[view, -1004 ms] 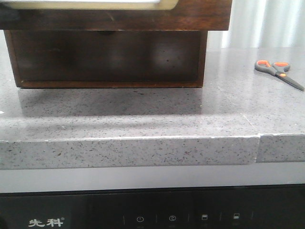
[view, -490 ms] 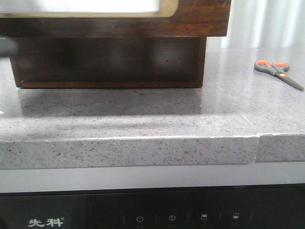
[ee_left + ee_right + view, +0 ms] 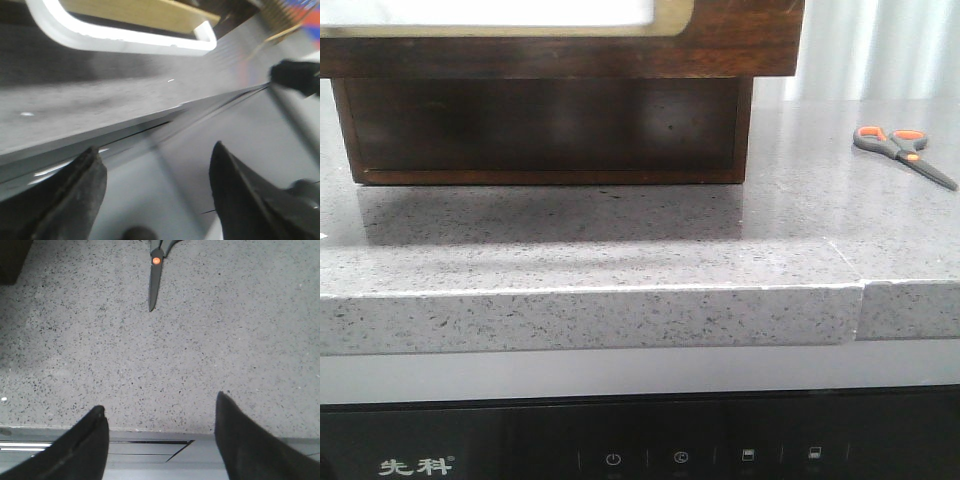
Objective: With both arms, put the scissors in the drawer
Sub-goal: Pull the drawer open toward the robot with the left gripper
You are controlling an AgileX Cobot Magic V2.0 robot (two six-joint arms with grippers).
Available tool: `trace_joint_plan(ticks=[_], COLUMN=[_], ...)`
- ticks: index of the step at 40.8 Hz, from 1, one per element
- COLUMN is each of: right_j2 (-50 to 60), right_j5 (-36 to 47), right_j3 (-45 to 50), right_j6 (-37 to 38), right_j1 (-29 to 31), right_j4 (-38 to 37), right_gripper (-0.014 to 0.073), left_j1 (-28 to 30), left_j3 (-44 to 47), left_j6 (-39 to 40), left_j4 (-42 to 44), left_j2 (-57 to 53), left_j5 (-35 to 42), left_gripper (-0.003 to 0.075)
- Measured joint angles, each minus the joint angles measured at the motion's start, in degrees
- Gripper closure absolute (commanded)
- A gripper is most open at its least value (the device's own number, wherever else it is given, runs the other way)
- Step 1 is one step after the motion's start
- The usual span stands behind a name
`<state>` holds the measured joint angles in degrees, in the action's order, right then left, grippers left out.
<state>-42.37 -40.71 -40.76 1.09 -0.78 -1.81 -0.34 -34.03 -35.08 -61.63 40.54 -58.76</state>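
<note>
Drawer (image 3: 560,45) far left on the counter (image 3: 620,250), left gripper (image 3: 155,195) spread wide and empty off the edge, scissors (image 3: 903,150) far right, right gripper (image 3: 160,440) wide too: approach along the blades, pinch near the pivot.

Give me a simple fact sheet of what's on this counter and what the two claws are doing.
scissors: flat on the grey counter, closed, untouched
drawer: white-panelled front sticks out over the cabinet below
left gripper: open, empty, off the counter's edge
right gripper: open, empty, above the counter's edge, blades pointing toward it
</note>
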Motion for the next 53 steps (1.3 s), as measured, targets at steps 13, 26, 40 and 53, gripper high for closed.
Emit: trace_joint_plan(ticks=[13, 26, 40, 53], right_j2=[0.0, 0.0, 0.0, 0.0], right_j5=[0.0, 0.0, 0.0, 1.33], right_j3=[0.0, 0.0, 0.0, 0.0], right_j6=[0.0, 0.0, 0.0, 0.0], right_j1=[0.0, 0.0, 0.0, 0.0], right_j4=[0.0, 0.0, 0.0, 0.0], right_gripper=[0.0108, 0.0108, 0.0108, 0.0108], left_j1=[-1.18, -16.68, -21.54, -21.54], left_j3=[-20.54, -22.83, -22.83, -22.83], left_j6=[21.62, 23.19, 23.32, 23.32], left_j4=[44.64, 52.28, 50.37, 50.37], left_j2=[-6.35, -8.78, -8.78, -8.78], left_j5=[-7.97, -2.82, 5.62, 6.44], left_gripper=[0.028, 0.028, 0.028, 0.028])
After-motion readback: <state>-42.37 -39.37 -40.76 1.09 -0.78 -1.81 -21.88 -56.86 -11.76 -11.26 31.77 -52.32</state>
